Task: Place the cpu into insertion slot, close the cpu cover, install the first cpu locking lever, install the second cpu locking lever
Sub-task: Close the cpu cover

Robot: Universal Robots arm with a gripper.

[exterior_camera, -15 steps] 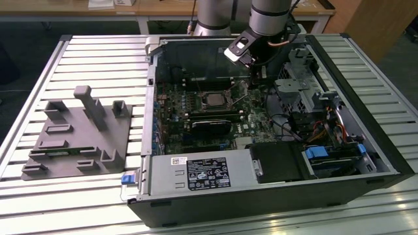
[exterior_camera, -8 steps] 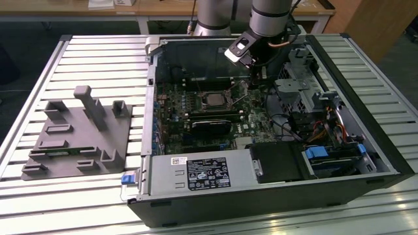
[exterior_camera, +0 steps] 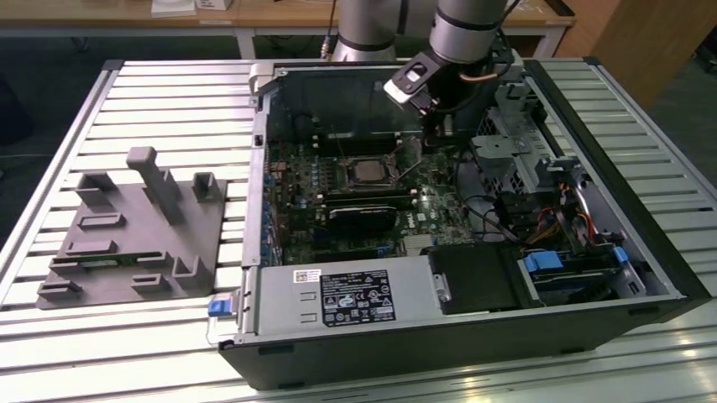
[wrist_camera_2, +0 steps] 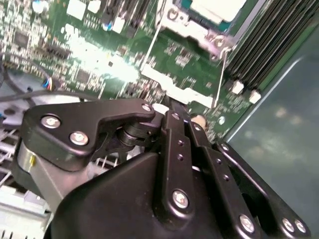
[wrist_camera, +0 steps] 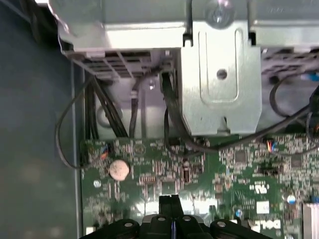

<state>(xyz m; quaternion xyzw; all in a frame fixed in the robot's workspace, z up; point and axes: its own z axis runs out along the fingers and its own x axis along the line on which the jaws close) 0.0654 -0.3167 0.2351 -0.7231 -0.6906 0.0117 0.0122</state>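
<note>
At the exterior view's left, on the slatted surface, a grey moulded fixture. Further right, inside the open computer case, the insertion slot, with the cpu flat in it, pale face up, square, cut off by the edge in the second wrist view. Standing open beside it, the cpu cover. Beside it, two thin levers; whether latched, hard to tell. Right of the slot, the arm reaching steeply down, hand low over the board, fingertips pressed together on nothing.

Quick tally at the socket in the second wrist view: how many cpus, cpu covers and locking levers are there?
cpu: 1
cpu cover: 1
locking levers: 2
Total: 4
</note>
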